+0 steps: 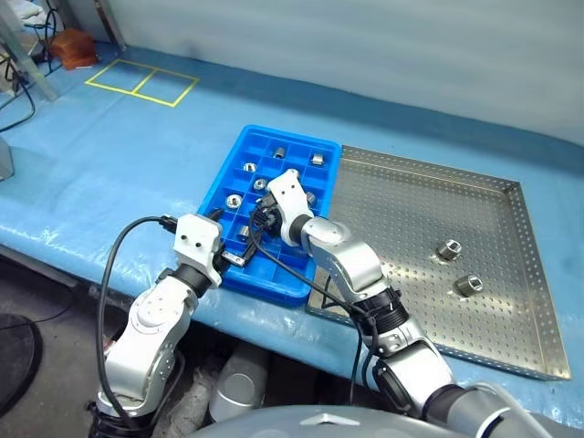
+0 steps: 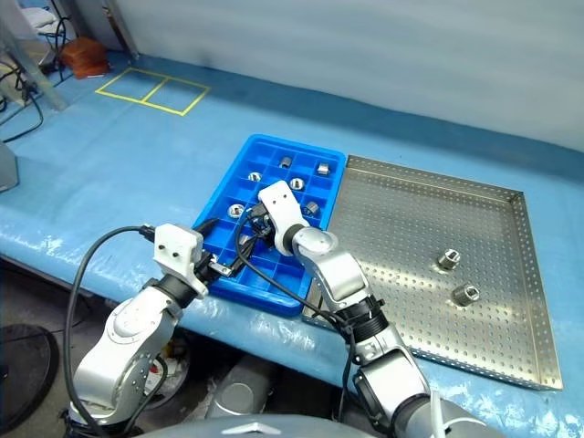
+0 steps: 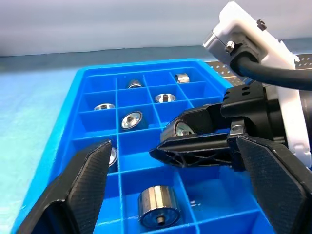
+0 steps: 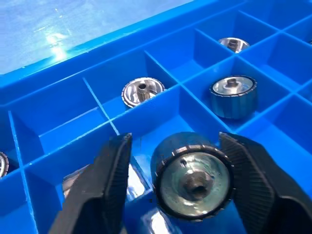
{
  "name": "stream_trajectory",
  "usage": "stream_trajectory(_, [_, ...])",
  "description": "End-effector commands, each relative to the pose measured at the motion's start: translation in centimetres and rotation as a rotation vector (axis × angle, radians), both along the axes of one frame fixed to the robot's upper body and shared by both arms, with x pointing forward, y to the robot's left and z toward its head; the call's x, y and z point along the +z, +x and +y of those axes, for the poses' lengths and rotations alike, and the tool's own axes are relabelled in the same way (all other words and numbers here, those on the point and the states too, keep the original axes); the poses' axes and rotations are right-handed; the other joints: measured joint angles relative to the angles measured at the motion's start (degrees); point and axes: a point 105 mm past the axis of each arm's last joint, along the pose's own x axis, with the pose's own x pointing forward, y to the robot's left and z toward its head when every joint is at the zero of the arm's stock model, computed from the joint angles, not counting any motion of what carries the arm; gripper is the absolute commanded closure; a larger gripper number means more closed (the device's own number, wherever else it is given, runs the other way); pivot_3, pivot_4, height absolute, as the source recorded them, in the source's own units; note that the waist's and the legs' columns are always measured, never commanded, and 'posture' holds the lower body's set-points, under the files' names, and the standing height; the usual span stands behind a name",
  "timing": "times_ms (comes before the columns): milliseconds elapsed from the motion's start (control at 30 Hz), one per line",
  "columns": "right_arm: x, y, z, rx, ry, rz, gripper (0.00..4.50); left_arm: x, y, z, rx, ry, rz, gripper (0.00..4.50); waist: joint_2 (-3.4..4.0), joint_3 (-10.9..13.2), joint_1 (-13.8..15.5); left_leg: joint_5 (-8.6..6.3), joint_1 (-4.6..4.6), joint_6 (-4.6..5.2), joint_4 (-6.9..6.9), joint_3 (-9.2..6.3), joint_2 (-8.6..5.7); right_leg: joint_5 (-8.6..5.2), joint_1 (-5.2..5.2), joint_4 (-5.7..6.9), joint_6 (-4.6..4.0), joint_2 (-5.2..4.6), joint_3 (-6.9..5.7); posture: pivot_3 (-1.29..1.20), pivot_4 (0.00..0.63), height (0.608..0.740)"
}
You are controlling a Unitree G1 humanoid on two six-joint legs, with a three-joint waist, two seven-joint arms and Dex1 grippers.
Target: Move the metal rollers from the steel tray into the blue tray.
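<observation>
We are holding the right gripper (image 4: 175,187) released over the blue tray (image 1: 219,182), a roller (image 4: 192,176) sitting loose between its fingers. The left gripper (image 3: 178,183) is spread wide beside it. Two rollers (image 1: 448,248) are lying in the steel tray (image 1: 401,196).

A blue sheet covers the tabletop (image 1: 137,164). At the tabletop's far left corner, yellow tape (image 1: 141,82) marks two squares; just beyond the tape sits a brown object (image 1: 73,46) with cables (image 1: 18,87) nearby.
</observation>
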Motion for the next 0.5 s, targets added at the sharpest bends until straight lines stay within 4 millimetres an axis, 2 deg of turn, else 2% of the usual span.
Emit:
stream_trajectory(33, [1.9,0.0,-0.8,-0.028,0.052,-0.06,0.42,1.4,-0.3,-0.9,-0.058,-0.009,-0.053,0.0,0.0,0.0,0.8,0.0,-0.07,-0.01,0.0,0.01,0.0,0.0,-0.06,0.0,0.01,0.0,0.0,0.49,0.15,0.74])
stream_trajectory(67, [2.1,0.0,-1.1,-0.043,0.06,-0.061,0.09,1.4,-0.2,-1.1,-0.067,-0.008,-0.052,0.0,0.0,0.0,1.1,0.0,-0.16,-0.02,0.01,0.02,-0.01,0.02,-0.15,-0.01,0.03,0.0,-0.01,0.46,0.15,0.74])
stream_trajectory(100, [2.3,0.1,-1.7,-0.067,0.066,-0.066,0.04,1.4,-0.1,-1.3,-0.079,-0.008,-0.05,0.0,0.0,0.0,1.2,0.01,-0.19,-0.02,0.01,0.02,-0.01,0.03,-0.17,-0.01,0.05,0.0,-0.01,0.46,0.15,0.74])
stream_trajectory(233, [3.1,0.1,-4.7,-0.173,0.078,-0.09,0.04,1.3,0.2,-2.2,-0.132,-0.01,-0.04,0.0,0.01,0.0,1.3,0.01,-0.27,-0.03,0.11,0.0,-0.02,0.05,-0.18,-0.03,0.08,0.0,-0.05,0.39,0.15,0.74])
stream_trajectory(400, [3.9,-0.2,-8.8,-0.329,0.071,-0.128,0.04,1.2,0.6,-3.4,-0.196,-0.014,-0.035,0.0,0.02,0.0,-0.1,0.01,-0.29,-0.03,0.16,0.0,-0.01,0.05,-0.18,-0.02,0.08,0.0,-0.05,0.32,0.15,0.74])
stream_trajectory(500, [4.3,0.0,-12.3,-0.514,0.071,-0.155,0.04,1.2,0.9,-3.9,-0.224,-0.02,-0.034,0.0,0.04,0.0,-1.7,0.01,-0.3,-0.02,0.16,0.0,-0.01,0.05,-0.19,-0.01,0.07,0.01,-0.05,0.29,0.15,0.74])
